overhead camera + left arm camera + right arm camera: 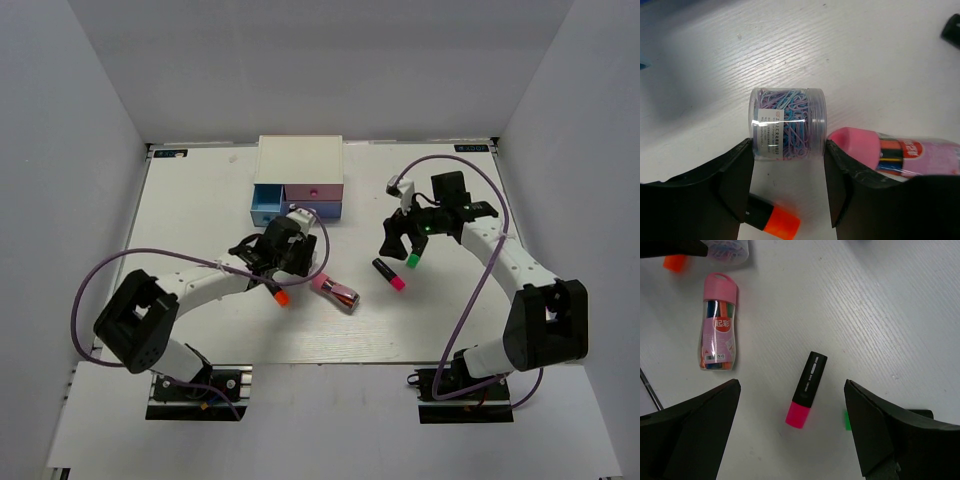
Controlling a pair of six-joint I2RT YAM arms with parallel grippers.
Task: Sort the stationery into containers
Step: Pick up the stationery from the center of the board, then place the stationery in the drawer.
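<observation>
Stationery is scattered in front of the white cabinet [300, 158], whose light blue drawer [267, 207] is pulled out beside the pink drawer [315, 192]. Just in front of that open drawer, a clear round jar of paper clips [787, 122] is clasped between the narrowed fingers [735, 182] of the left gripper [788, 146]. Farther from the cabinet, the orange-ended marker [775, 220] and the pink-capped tube [900, 155] are laid on the table [865, 60], close by the jar. Off the cabinet's front right, the right gripper [791, 385] is held with its fingers spread wide and nothing between them, above the magenta-ended marker [807, 387]. A green end [846, 420] is glimpsed beside that marker.
</observation>
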